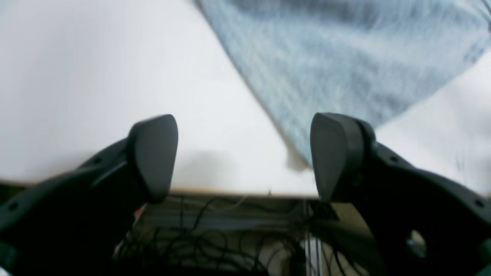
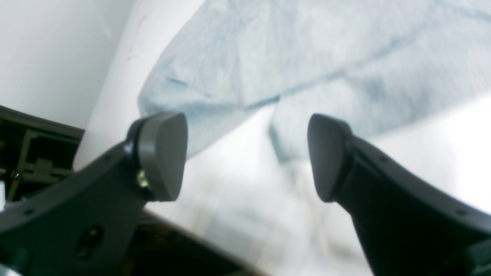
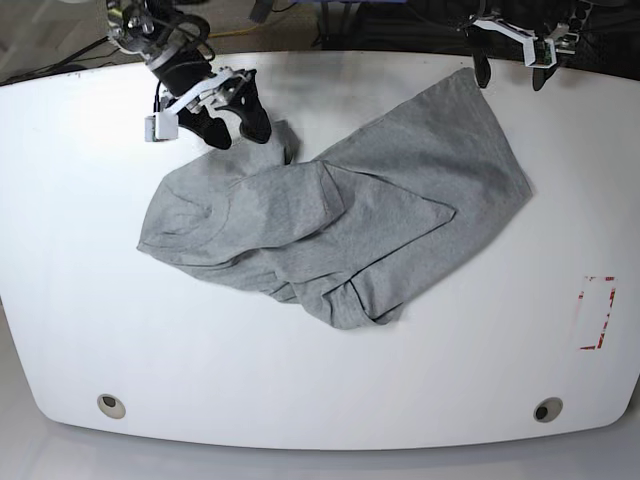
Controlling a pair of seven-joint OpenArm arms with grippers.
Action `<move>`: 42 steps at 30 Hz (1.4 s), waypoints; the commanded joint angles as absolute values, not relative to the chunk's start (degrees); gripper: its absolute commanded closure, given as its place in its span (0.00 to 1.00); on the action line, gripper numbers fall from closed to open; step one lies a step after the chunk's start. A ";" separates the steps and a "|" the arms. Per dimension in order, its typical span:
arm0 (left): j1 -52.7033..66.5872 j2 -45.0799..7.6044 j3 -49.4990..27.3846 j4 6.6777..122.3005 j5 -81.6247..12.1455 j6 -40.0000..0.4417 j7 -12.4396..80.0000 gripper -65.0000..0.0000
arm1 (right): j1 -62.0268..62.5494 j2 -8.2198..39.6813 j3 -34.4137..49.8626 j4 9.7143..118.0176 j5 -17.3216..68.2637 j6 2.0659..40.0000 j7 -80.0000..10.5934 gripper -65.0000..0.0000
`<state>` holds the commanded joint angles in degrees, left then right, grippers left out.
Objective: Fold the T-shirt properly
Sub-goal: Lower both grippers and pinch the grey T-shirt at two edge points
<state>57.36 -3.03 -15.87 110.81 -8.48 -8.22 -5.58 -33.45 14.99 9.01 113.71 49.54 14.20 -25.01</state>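
Note:
The heather-grey T-shirt (image 3: pixel 340 225) lies crumpled and partly folded over itself in the middle of the white table (image 3: pixel 90 300); no lettering shows. My right gripper (image 3: pixel 237 130) is open and empty at the shirt's far left edge, just above a fabric fold (image 2: pixel 230 76); it also shows in the right wrist view (image 2: pixel 245 153). My left gripper (image 3: pixel 508 72) is open and empty at the table's far edge, beside the shirt's far right corner (image 1: pixel 345 69). In the left wrist view (image 1: pixel 243 157) the fabric's tip ends next to one finger (image 1: pixel 330 153).
A red outlined mark (image 3: pixel 597 312) is on the table at the right. Two round holes (image 3: pixel 112 405) (image 3: pixel 546 409) sit near the front edge. Dark cables (image 1: pixel 230 237) hang beyond the table's far edge (image 1: pixel 238 191).

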 joint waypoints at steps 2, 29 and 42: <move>56.66 -3.03 -15.16 110.81 -5.85 -8.22 -5.58 0.22 | -30.81 14.81 10.33 112.66 49.36 11.74 -26.68 0.29; 54.64 -3.03 -9.89 110.73 1.89 -8.22 -5.58 0.22 | -11.82 13.93 20.97 85.05 49.36 9.80 -39.52 0.28; 52.35 -2.77 -9.01 110.73 1.80 -8.22 -2.24 0.22 | -7.69 13.76 20.88 80.48 49.27 9.80 -39.52 1.00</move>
<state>52.35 -2.77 -9.01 110.73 1.80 -8.22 -2.24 -7.69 13.76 20.88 80.48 49.27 9.80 -39.52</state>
